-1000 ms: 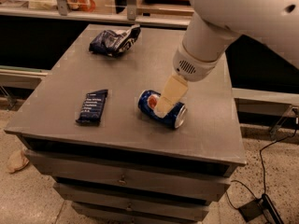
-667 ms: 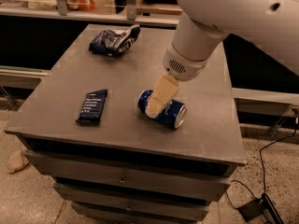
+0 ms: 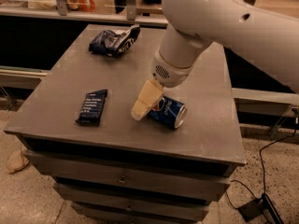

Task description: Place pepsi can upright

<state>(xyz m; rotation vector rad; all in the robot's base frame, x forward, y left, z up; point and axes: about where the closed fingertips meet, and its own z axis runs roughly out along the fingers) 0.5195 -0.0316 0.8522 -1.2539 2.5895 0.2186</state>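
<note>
The pepsi can (image 3: 168, 113) is blue with white lettering and a silver end. It lies on its side near the front middle of the grey table top (image 3: 60, 97), silver end facing right. My gripper (image 3: 144, 104) comes down from the big white arm and sits at the can's left end, partly hiding it. One cream finger (image 3: 146, 99) shows against the can; the other is hidden.
A flat dark blue wrapper bar (image 3: 92, 106) lies at the front left of the table. A dark blue-and-white snack bag (image 3: 114, 40) lies at the back. The table has drawers below. A cable and a plug lie on the floor at the right.
The arm and gripper have moved left along the can, from its middle to its left end. The can lies in about the same place.
</note>
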